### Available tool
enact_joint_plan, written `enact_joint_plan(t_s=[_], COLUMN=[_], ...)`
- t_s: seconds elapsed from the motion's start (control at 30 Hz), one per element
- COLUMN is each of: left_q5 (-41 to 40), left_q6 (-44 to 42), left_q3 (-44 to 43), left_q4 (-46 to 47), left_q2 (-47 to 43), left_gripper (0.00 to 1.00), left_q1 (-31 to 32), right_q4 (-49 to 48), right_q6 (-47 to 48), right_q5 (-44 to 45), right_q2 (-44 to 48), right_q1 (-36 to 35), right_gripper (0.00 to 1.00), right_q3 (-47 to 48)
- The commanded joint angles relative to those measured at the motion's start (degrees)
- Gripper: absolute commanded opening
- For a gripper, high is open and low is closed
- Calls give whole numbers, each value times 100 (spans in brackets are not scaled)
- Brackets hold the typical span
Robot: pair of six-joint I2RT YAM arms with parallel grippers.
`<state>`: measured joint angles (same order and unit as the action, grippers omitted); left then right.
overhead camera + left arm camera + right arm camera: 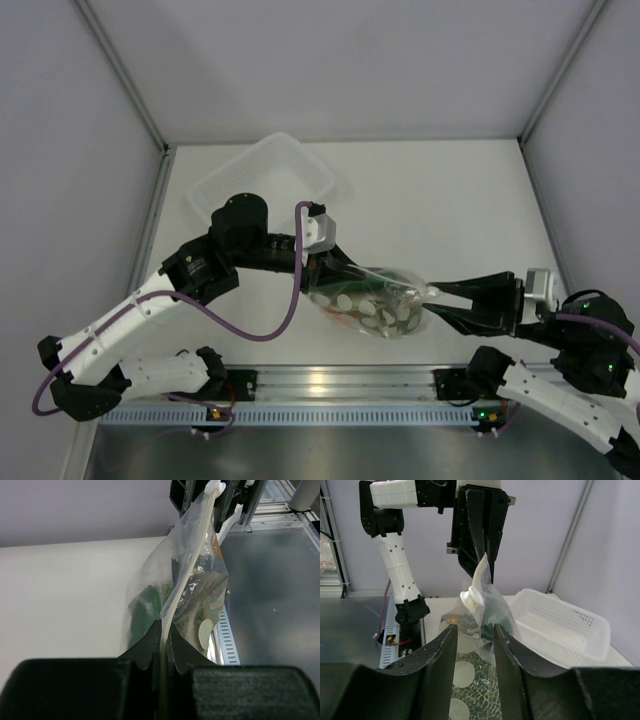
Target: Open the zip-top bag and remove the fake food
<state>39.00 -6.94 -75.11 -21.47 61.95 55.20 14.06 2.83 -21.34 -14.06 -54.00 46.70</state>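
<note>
Zip-top bag (pixel 372 300) position: stretched between the two end effectors over the near-centre of the table (pixel 450 200), in front of the arm bases. It lies lengthwise from left to right. Whether its underside touches the table cannot be told.

Left end effector (pixel 318 268): jaws closed tight on the left end of the bag. In the left wrist view the fingers (pixel 172 647) pinch the zip strip (pixel 192 575) with no gap visible between them. The strip runs from this grip as one pale, unbroken line toward the opposite end effector.

Right end effector (pixel 438 293): positioned at the right end of the bag. In the right wrist view the two fingers (pixel 445 650) stand partway apart, one on each side of the clear film. Whether the pads press on the bag cannot be told.

Fake food (pixel 382 314): inside the bag. A dark green piece is visible through the plastic, with a small orange patch beside it. Other pieces are too crumpled behind the film to identify.

White perforated basket (pixel 310 160): rests on the far-left part of the table, behind the left arm and well apart from the bag.
</note>
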Motion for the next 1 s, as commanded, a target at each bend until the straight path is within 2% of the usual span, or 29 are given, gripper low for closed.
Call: enact_joint_plan(t_s=[0.0,0.17,0.4,0.53,0.6,0.7,0.8,0.83,0.87,0.97], left_q5=[151,151,134,143,99,-7,-226,-314,-384,-543], left_q6=[8,8,26,26,17,0,35,52,61,114], left_q3=[-197,-171,-135,-127,-109,-91,-100,-100,-100,-153], left_q4=[372,381,372,381,372,381,372,372,372,381], left_q2=[-192,-193,-157,-148,-148,-149,-157,-149,-157,-105], left_gripper=[0,0,0,0,0,0,0,2,13,22], left_q1=[8,8,0,0,8,0,8,8,0,8], right_q4=[-431,-466,-396,-352,-282,-46,131,253,307,527], right_q6=[-19,-98,-90,-63,-46,16,51,60,68,77], right_q5=[-134,59,139,200,218,288,429,481,525,579], right_q2=[-88,-131,-219,-237,-272,-395,-526,-562,-606,-834], right_q1=[-58,-58,-67,-67,-58,-58,-67,-58,-58,-67], right_gripper=[36,39,36,28,21,0,0,0,0,0], right_q3=[112,173,217,243,304,436,568,603,639,805])
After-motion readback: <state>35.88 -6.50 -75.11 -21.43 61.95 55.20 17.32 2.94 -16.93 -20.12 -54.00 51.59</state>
